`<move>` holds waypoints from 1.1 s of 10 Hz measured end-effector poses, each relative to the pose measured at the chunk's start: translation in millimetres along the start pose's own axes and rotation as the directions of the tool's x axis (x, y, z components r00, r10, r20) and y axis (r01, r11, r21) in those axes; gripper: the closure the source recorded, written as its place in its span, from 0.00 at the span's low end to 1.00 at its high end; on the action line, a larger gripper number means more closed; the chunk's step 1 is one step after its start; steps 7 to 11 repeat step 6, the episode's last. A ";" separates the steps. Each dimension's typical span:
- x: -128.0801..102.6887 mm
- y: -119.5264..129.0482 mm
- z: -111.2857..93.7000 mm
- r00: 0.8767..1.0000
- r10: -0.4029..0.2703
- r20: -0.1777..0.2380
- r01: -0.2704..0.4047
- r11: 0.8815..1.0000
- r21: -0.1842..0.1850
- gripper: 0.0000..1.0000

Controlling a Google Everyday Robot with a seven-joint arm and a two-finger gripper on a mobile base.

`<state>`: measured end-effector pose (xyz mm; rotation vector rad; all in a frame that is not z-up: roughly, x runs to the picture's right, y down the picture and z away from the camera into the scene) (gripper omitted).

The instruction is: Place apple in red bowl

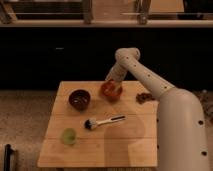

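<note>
Over red bowl point(111, 90) at table's point(100, 150) far edge: pincer point(113, 83).

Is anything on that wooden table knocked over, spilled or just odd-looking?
Nothing stands out. The red bowl and the dark maroon bowl both sit upright on the wooden table, a brush lies flat, and a small green object rests near the front. The gripper is above the red bowl. No spills show.

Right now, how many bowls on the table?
2. Red bowl at the back centre, end effector over it; maroon bowl to its left. None seem hidden.
</note>
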<state>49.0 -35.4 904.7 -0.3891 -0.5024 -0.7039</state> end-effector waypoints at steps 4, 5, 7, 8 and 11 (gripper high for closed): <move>1.4 1.9 0.7 1.000 0.009 -0.004 -0.009 1.000 0.004 0.20; 1.7 2.8 1.0 1.000 0.011 -0.004 -0.011 1.000 0.014 0.20; 3.4 4.7 0.1 1.000 0.016 -0.005 -0.016 1.000 0.020 0.20; 3.4 4.7 0.1 1.000 0.016 -0.005 -0.016 1.000 0.020 0.20; 3.4 4.7 0.1 1.000 0.016 -0.005 -0.016 1.000 0.020 0.20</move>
